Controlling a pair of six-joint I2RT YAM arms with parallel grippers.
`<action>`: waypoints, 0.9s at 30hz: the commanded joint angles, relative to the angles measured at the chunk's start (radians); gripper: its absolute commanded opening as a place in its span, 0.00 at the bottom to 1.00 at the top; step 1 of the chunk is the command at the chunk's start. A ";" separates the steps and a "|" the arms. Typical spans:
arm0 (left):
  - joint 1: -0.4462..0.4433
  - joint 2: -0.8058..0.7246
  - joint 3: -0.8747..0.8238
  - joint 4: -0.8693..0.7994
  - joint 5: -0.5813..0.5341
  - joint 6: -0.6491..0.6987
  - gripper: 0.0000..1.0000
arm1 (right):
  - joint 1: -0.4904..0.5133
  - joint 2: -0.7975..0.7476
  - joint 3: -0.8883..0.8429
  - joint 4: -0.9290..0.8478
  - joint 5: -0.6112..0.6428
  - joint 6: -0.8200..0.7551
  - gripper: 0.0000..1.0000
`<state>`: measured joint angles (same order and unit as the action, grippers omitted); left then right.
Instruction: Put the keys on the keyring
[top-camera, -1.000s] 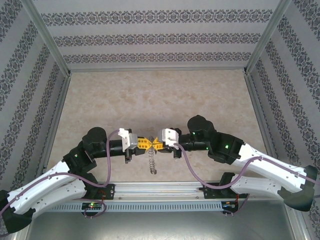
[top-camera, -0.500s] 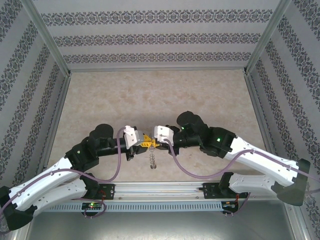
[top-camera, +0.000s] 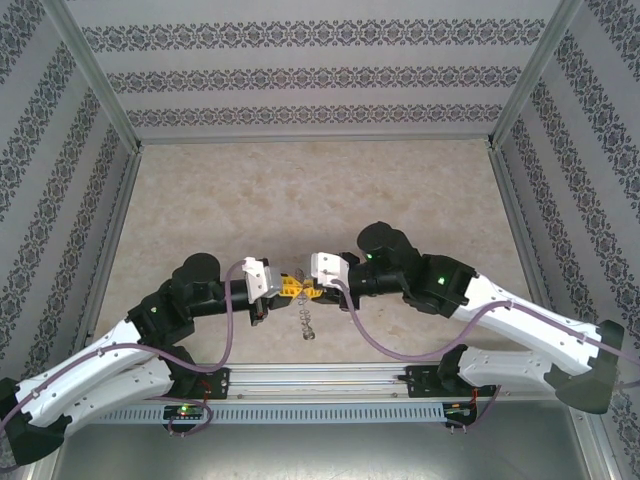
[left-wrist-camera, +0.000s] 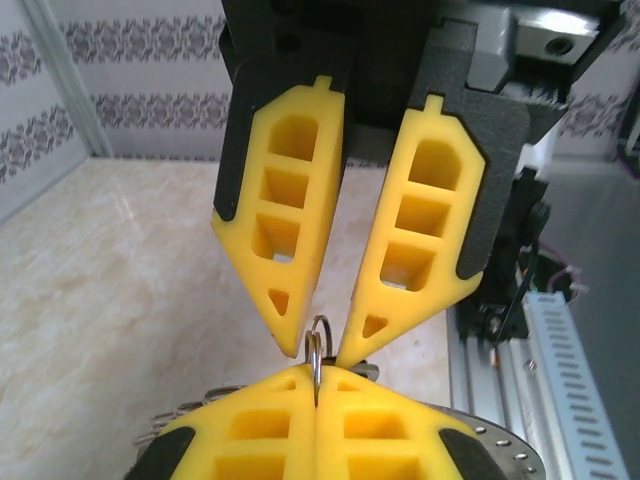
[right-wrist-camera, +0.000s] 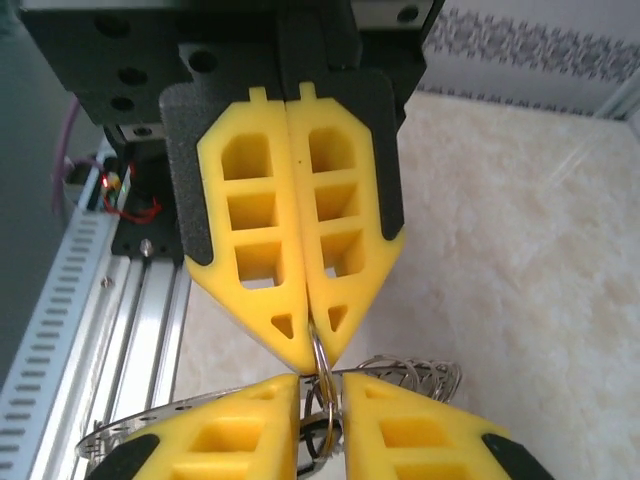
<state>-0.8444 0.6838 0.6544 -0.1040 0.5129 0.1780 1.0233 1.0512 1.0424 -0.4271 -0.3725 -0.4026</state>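
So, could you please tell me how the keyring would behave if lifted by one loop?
The keyring probably dangles and swings: it hangs below the left claw, pinched by one thin loop. Smooth metal wire may pivot or slip in that grip. Its fringe loops could snag.

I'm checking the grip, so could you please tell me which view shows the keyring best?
Right wrist: the keyring shows its rim and wire loops up close. Left wrist shows slivers of it; top external, a tiny dangling shape.

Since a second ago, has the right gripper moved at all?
Yes. In the top view the right gripper has turned slightly, still meeting the left gripper tip to tip.
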 joint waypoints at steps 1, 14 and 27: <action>-0.011 -0.018 -0.012 0.183 0.097 -0.072 0.00 | 0.000 -0.051 -0.054 0.137 -0.072 0.054 0.18; -0.012 -0.041 -0.042 0.289 0.119 -0.144 0.00 | -0.009 -0.073 -0.087 0.185 -0.042 0.074 0.00; -0.013 0.096 0.096 -0.107 -0.050 0.052 0.14 | 0.018 0.102 0.116 -0.081 0.051 -0.086 0.00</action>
<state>-0.8440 0.7555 0.7189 -0.1925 0.4576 0.1894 1.0233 1.1099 1.1027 -0.4995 -0.3210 -0.4324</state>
